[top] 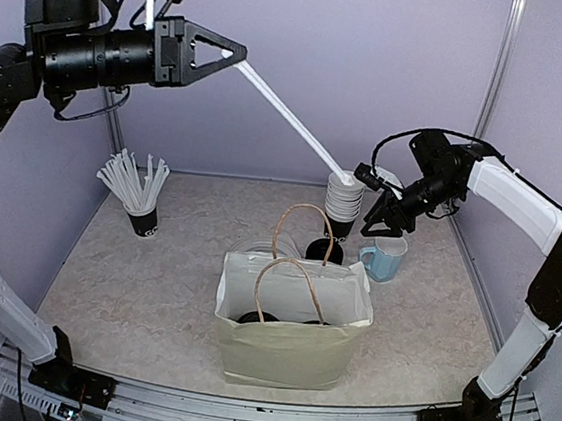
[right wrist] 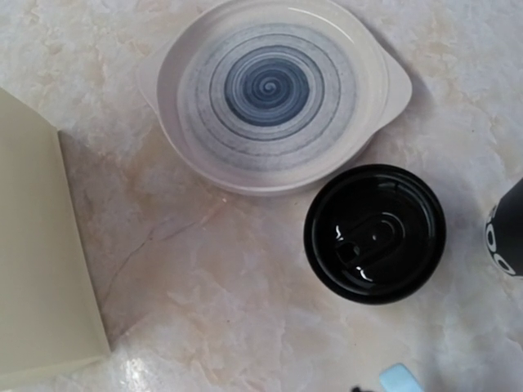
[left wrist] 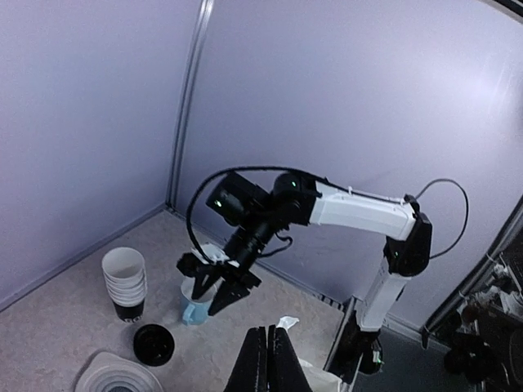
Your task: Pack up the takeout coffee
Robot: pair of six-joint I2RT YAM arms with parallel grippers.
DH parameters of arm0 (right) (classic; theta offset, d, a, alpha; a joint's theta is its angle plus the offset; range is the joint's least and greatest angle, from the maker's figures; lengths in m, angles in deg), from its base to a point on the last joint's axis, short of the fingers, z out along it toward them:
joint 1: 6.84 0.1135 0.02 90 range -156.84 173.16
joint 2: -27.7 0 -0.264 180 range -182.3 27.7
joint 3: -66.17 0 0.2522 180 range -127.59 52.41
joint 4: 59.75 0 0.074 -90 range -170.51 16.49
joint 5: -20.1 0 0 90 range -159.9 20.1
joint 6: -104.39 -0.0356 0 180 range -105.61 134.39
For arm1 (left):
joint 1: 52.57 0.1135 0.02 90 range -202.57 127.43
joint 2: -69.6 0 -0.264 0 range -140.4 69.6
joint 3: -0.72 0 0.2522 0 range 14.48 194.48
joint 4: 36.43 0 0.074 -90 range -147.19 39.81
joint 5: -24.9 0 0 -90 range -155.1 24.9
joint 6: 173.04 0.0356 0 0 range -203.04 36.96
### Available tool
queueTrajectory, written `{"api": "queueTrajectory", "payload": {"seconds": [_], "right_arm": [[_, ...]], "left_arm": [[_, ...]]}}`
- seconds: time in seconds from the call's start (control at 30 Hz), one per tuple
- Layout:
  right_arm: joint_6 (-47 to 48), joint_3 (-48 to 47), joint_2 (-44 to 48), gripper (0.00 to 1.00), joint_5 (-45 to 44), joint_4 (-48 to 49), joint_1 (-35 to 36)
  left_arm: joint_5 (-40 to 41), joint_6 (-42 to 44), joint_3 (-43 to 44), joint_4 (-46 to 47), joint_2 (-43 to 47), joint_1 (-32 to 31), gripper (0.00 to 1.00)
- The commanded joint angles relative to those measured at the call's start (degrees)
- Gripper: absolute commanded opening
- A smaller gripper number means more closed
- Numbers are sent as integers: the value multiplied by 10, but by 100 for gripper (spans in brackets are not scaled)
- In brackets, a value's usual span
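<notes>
Black paper takeout cup with round black lid (right wrist: pixel 375 233) stands on tabletop (top: pixel 101 292) behind cream paper bag (top: pixel 287 347), beside blue-swirled ceramic plate (right wrist: pixel 270 86). Right tool (top: pixel 378 226) to its right, by the blue mug, spread; left tool (top: pixel 235 57) closed. Probably light, crushable: grip mid-wall gently.

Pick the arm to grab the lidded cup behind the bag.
Right. The right end effector, open, hangs to the cup's right, by the blue mug; the left end effector is high, shut on a stick.
</notes>
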Motion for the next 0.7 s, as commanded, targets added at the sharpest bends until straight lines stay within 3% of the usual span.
{"api": "queueTrajectory", "payload": {"seconds": [0.0, 0.17, 0.5, 0.67], "right_arm": [[-2, -7, 11, 46, -5, -6, -5], [-2, -8, 6, 46, -1, -7, -5], [-1, -61, -8, 47, -4, -28, -5], [11, -69, 5, 48, -38, -34, -6]], "left_arm": [[-77, 21, -45, -12, -30, -46, 0], [-82, 39, -32, -42, -82, -87, 0], [-106, 41, -56, -115, -166, -97, 0], [-103, 45, -87, -190, -180, -100, 21]]}}
